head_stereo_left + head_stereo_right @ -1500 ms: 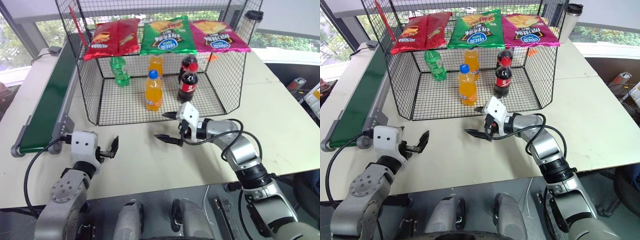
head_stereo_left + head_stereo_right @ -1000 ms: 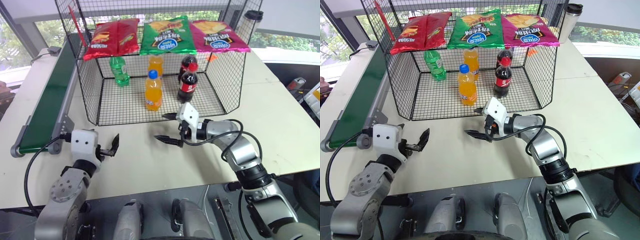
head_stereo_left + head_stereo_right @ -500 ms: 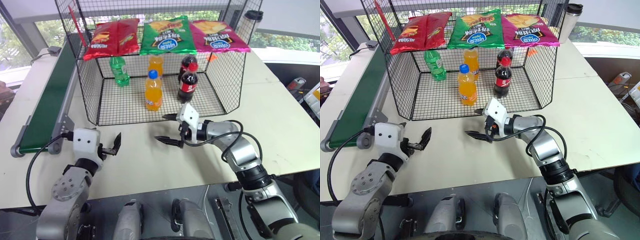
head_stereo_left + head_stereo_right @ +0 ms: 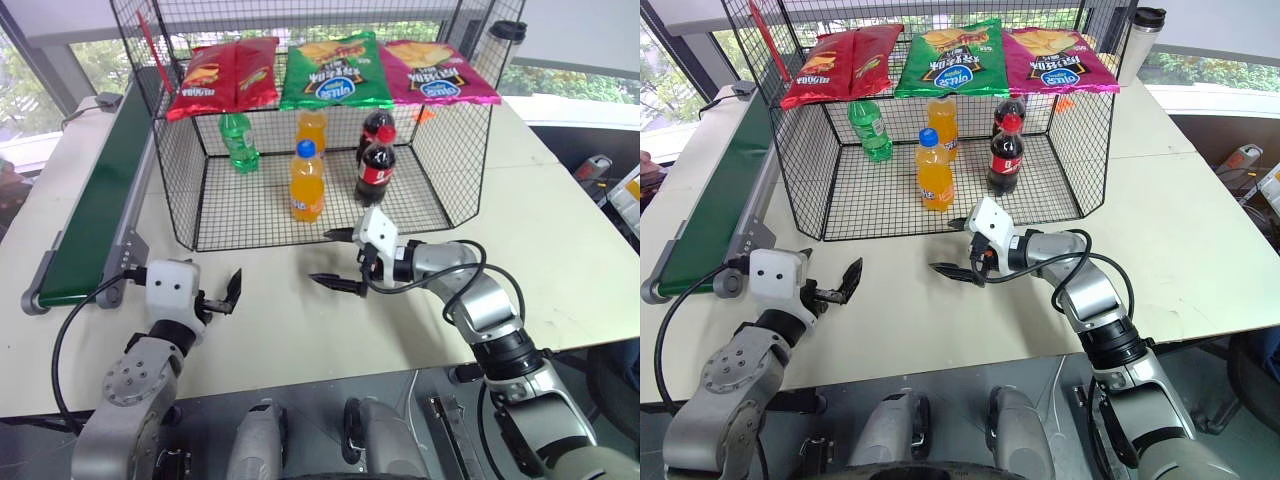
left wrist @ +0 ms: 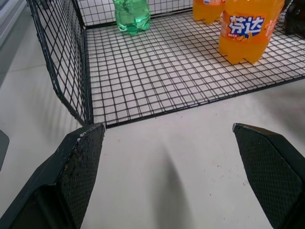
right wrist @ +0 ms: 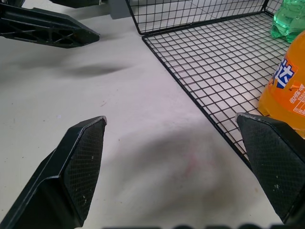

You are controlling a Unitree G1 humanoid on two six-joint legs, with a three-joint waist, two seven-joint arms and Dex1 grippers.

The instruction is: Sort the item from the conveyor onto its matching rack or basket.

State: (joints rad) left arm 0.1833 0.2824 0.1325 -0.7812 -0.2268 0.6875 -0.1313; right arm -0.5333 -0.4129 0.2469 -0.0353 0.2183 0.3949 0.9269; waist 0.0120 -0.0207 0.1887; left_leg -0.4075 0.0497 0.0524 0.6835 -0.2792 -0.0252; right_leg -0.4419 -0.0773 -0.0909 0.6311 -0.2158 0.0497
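We find the green bottle (image 4: pixel 238 141) standing inside the wire cage (image 4: pixel 175 190), upper centre. Left gripper (image 4: pixel 226 294) and right gripper (image 4: pixel 335 260) hover released above the surface (image 4: pixel 280 330), lower centre.

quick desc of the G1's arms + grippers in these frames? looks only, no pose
Both arms are silver-grey metal with rounded joint housings and black bands. Each wrist carries a white boxy block, with a black cable looping from it back to the arm. The left gripper and right gripper each have two black tapered fingers with finely cross-hatched pads; the outer sides show open ribbing.
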